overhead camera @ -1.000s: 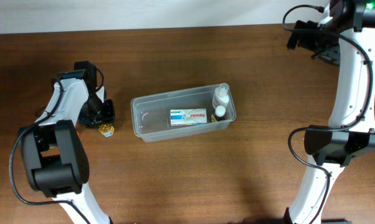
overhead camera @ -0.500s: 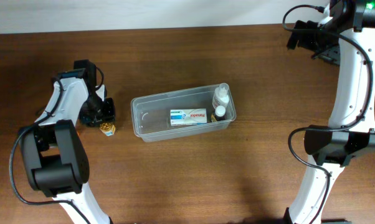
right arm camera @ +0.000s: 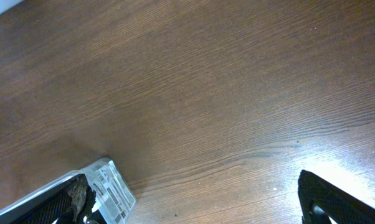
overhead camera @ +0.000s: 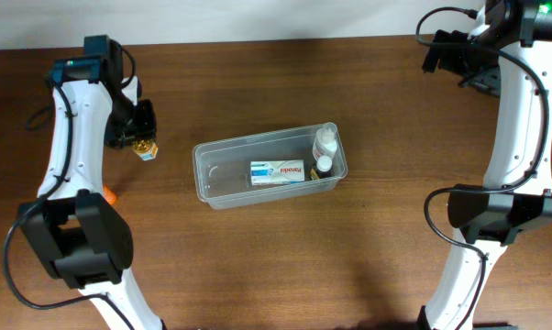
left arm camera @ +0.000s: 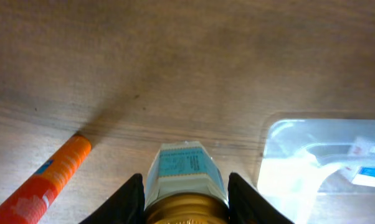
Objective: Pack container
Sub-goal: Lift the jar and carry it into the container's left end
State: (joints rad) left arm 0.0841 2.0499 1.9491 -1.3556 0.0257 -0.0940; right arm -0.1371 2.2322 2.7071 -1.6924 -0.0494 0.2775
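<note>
The clear plastic container (overhead camera: 223, 180) lies mid-table. It holds a white-and-blue box (overhead camera: 278, 171) and two small white bottles (overhead camera: 325, 141) at its right end. My left gripper (overhead camera: 140, 137) is left of the container, raised off the table, and shut on a small jar (overhead camera: 148, 150) with a gold lid and a blue label. In the left wrist view the jar (left arm camera: 184, 165) sits between the fingers (left arm camera: 186, 190), with the container's corner (left arm camera: 286, 133) at the right. My right gripper (overhead camera: 448, 53) is at the far back right, open and empty (right arm camera: 206, 199).
An orange tube (overhead camera: 109, 194) lies on the table under the left arm's forearm; it also shows in the left wrist view (left arm camera: 50, 177). The table's back edge meets a white wall (overhead camera: 258, 18).
My left gripper has lifted the jar off the table and carried it toward the back. The orange tube is still mostly hidden beneath the left arm. The right arm has not moved.
</note>
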